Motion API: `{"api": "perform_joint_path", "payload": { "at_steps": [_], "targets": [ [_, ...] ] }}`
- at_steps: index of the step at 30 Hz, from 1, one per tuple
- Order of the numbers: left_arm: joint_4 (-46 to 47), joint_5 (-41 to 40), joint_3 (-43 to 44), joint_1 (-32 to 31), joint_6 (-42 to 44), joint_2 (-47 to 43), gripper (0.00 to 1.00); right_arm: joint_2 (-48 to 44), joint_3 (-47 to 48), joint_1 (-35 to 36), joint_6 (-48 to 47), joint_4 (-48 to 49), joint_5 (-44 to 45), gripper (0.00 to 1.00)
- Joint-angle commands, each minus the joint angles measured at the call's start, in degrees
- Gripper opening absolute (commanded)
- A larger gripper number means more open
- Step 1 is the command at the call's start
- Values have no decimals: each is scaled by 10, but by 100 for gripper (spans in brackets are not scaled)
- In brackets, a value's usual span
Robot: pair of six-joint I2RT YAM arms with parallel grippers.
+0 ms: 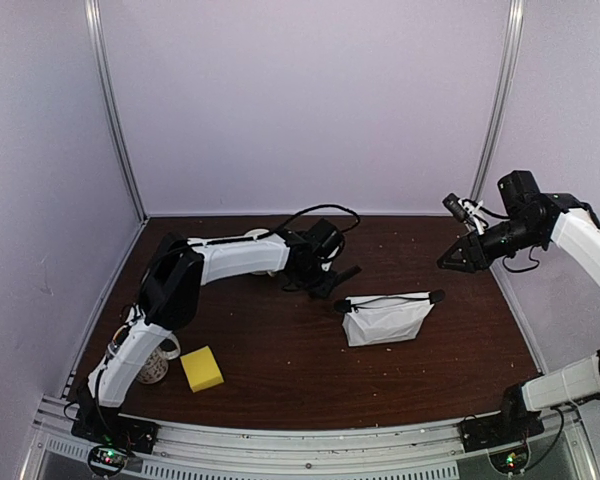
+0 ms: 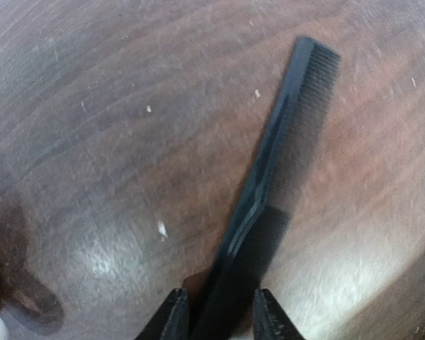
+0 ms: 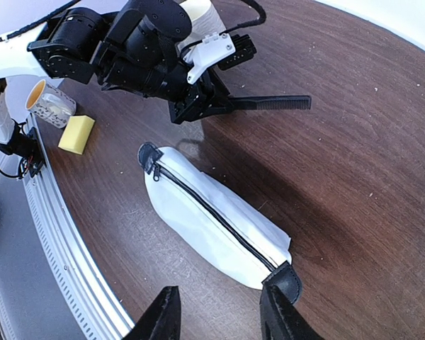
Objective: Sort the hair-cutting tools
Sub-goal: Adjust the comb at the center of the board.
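Jaws of the left gripper (image 2: 219,320) are closing around the near end of a slim flat black comb (image 2: 283,142). The comb runs from the bottom centre of the left wrist view up to the upper right, teeth on its right side. Whether it rests on the brown wooden bench (image 1: 280,385) or hangs just above cannot be told. In the top view this gripper sits at the centre of the frame. Just to its lower right lies a white zip pouch (image 3: 212,219), on its side with a black tab at each end, between the two arms. The right gripper (image 3: 219,319) hangs raised at the right edge of that view, jaws moderately apart with nothing in them and the pouch below. At the lower left, a yellow sponge block (image 1: 201,368) lies near a small cup (image 3: 49,105) beside the left arm's base.
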Motion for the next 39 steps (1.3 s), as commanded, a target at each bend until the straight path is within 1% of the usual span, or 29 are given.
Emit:
{"api": "perform_joint_path", "payload": {
  "at_steps": [1, 8, 15, 17, 20, 24, 25, 27, 31, 34, 36, 38, 39],
  "targets": [
    [-52, 47, -93, -4, 21, -20, 27, 8, 4, 4, 1, 7, -8, 40],
    [-20, 85, -275, -4, 39, -117, 17, 19, 10, 5, 0, 6, -11, 39],
    [59, 128, -499, -17, 41, -255, 15, 22, 11, 9, -12, -4, -8, 40],
    [79, 153, -558, -24, 57, -292, 14, 26, 15, 14, -20, -15, -11, 40],
    [97, 150, -631, -52, 82, -344, 11, 28, 19, 36, -41, -32, -9, 40],
    [120, 116, -689, -98, 98, -401, 4, 29, 23, 91, -96, -59, 0, 40],
    [131, 107, -701, -104, 100, -411, 1, 30, 24, 108, -131, -77, -12, 40],
    [144, 92, -717, -111, 100, -422, 0, 30, 19, 145, -211, -106, -21, 40],
    [162, 79, -744, -119, 116, -449, 0, 42, 5, 239, -309, -142, 45, 40],
    [180, 71, -763, -121, 125, -479, 0, 35, -25, 296, -324, -110, 78, 40],
    [199, 55, -778, -121, 124, -509, 0, 20, -52, 338, -323, -55, 112, 41],
    [222, 46, -794, -121, 126, -550, 0, 31, -64, 378, -322, -20, 159, 42],
    [235, 38, -799, -121, 127, -571, 4, 46, -61, 394, -322, -9, 178, 42]
  ]
}}
